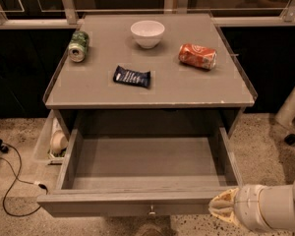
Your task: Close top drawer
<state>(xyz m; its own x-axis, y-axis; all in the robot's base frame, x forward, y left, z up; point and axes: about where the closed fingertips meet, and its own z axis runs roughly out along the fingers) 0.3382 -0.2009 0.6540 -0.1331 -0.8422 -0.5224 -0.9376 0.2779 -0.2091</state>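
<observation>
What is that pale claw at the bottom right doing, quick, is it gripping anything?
Gripper: cannot be told. It is at the right end of the front of the wide grey wooden top drawer, which stands open.

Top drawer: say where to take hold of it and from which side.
Take the top drawer by its small centre knob, coming from the front: it stands pulled out and its panel is otherwise flat. The gripper sits at the panel's right end.
</observation>
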